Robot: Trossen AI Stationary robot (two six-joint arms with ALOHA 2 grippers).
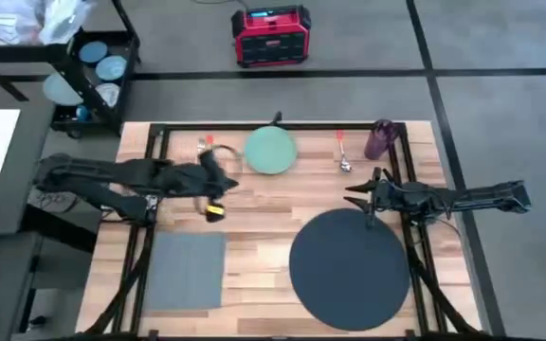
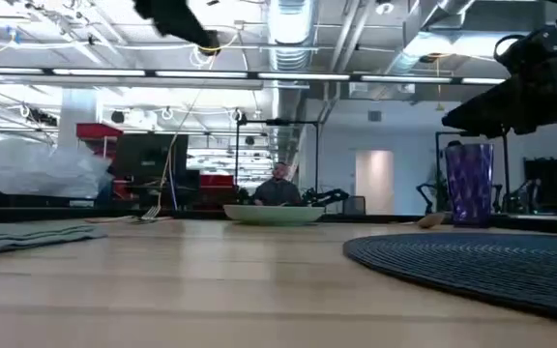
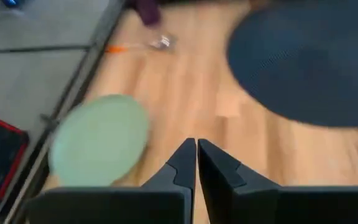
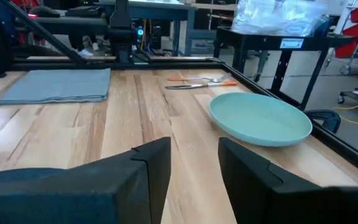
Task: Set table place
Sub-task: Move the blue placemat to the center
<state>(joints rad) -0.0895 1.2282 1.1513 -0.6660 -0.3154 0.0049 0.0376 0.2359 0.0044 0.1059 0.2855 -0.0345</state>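
A light wooden bench [image 1: 273, 213] seen from above, with two dark robot arms reaching in from either side. The left gripper [image 1: 224, 171] hangs above the bench near the far edge, just beside the pale green plate [image 1: 271, 150], its fingers pressed together with nothing between them. The right gripper [image 1: 355, 197] hovers at the far rim of the large dark round mat [image 1: 351, 268], its fingers spread apart and empty. The mat lies toward the near right corner. A grey square napkin [image 1: 187, 271] lies flat toward the near left corner. The plate sits at the middle of the far edge. A small purple cup [image 1: 380, 138] stands near the far right corner, with an orange-handled spoon [image 1: 343, 153] just beside it. More orange-handled cutlery [image 4: 199, 82] lies by the far edge on the plate's other side.
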